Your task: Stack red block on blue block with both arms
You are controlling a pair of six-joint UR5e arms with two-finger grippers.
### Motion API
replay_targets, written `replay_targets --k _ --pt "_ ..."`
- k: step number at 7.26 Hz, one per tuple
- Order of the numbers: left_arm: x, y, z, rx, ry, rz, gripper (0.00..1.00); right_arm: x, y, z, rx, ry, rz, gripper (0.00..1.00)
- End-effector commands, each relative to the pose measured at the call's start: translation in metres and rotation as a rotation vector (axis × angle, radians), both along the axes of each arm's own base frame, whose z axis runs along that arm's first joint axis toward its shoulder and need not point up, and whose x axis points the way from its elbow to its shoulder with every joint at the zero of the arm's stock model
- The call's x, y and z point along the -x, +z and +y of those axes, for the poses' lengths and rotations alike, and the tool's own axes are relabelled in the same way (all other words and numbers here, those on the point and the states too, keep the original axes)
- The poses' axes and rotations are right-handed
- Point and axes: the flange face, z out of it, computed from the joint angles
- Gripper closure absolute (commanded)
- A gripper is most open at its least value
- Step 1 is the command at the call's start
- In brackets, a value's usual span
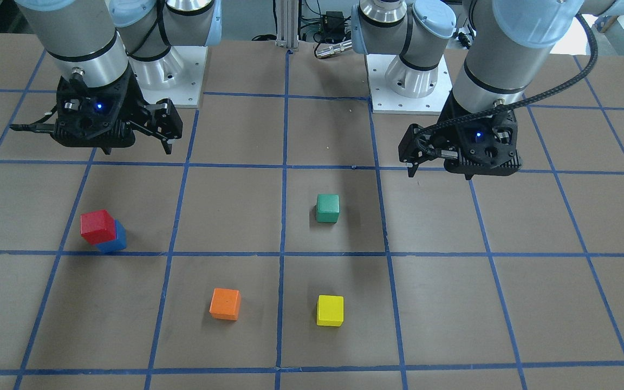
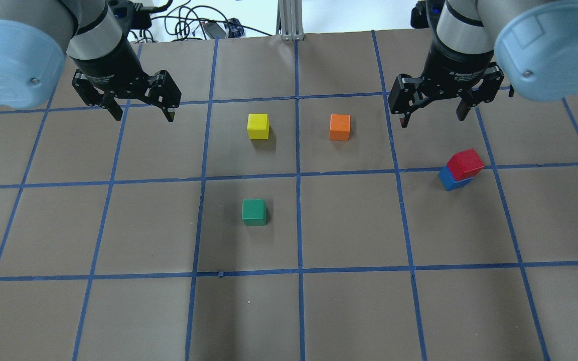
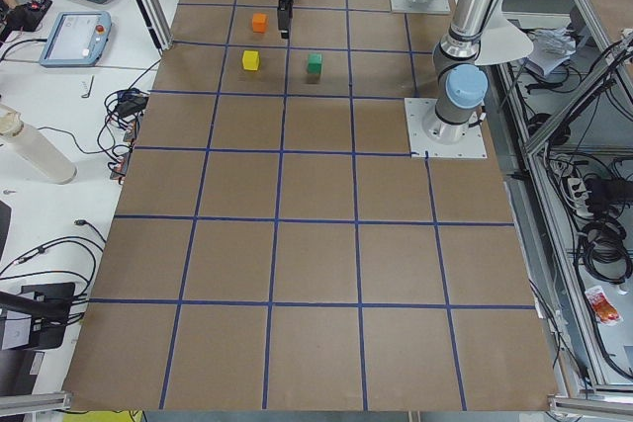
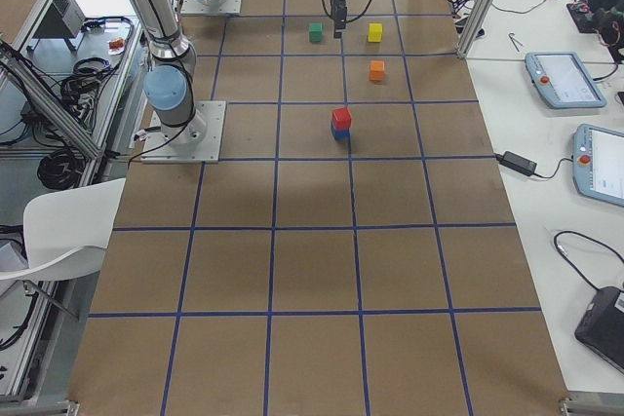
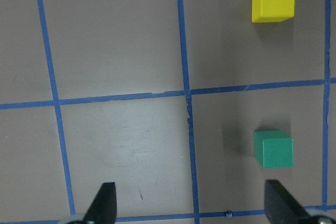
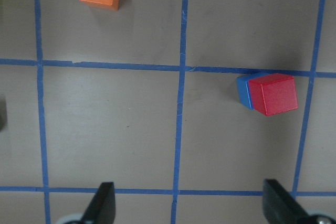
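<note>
Overhead exterior, left fingers spread wide, empty; right fingers spread wide, empty; red block atop blue block

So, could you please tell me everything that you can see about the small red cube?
The small red cube is a solid, matte block with plain faces, possibly painted wood. It sits upright on top of the small blue cube, shifted a little off centre, so one side of the blue one shows beneath. It touches only that cube, not the brown table with its blue tape lines. The right claw hovers open, apart from it; nothing grips it.
</note>
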Motion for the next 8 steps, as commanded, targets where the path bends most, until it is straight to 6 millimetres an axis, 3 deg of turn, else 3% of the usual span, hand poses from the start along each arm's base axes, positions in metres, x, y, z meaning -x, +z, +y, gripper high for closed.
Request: replay_targets --k 1,8 --pt "0.0 0.008 -0.002 -0.029 0.002 0.0 0.0 0.0 -0.002 -0.001 -0.006 -0.02 -0.02 0.0" --pt "0.007 0.001 0.009 -0.045 0.004 0.001 0.0 0.0 0.001 0.001 0.002 -0.019 -0.019 0.0"
